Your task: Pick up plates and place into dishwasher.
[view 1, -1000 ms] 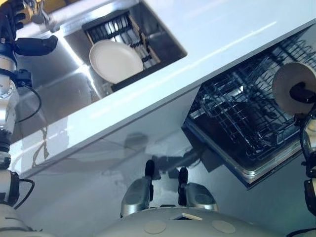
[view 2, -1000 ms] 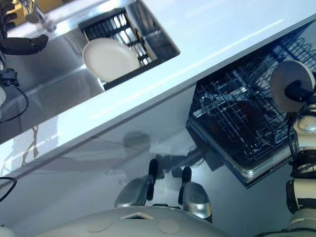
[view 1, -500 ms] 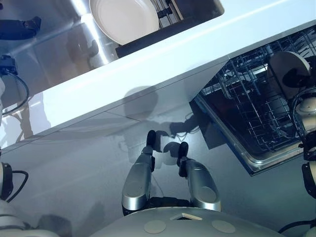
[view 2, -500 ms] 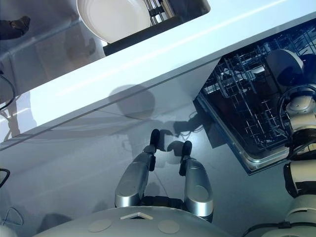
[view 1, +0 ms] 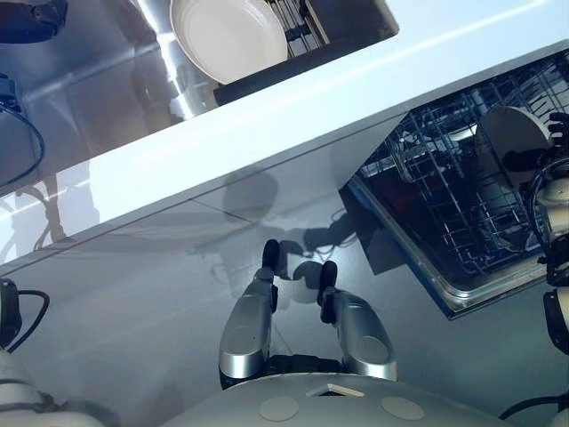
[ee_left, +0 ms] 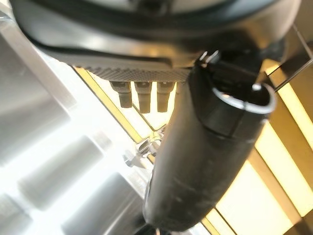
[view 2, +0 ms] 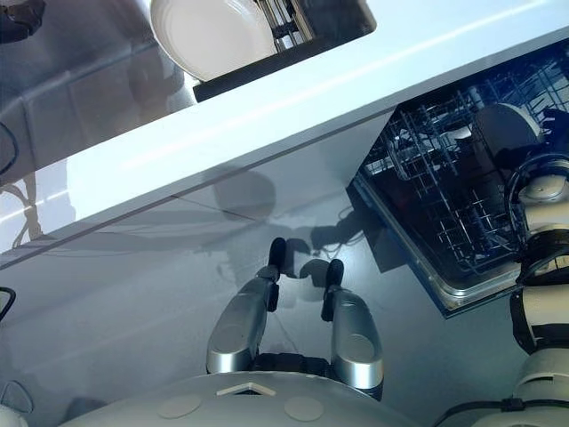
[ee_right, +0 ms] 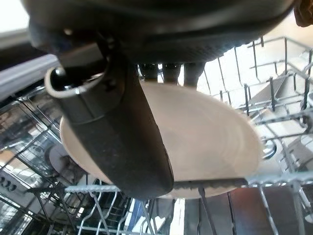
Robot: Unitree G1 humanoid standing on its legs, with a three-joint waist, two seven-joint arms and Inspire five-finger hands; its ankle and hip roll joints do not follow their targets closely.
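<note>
White table (view 1: 267, 116) crosses the view, with a steel sink (view 1: 89, 89) set into it. Beneath the table edge, the dishwasher rack (view 1: 444, 213) is pulled out. A dark dish rack (view 1: 307, 18) stands in the sink, and one cream plate (view 1: 227, 36) rests against it. A second plate (ee_right: 210, 137) sits low among the dishwasher rack wires, being released by the right robot hand (ee_right: 117, 142), thumb across its face and fingers behind the rim. The left robot hand (ee_left: 205, 147) hangs over the sink, fingers relaxed, holding nothing.

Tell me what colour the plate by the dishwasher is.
The plate is cream-white, clearest in the right wrist view.
</note>
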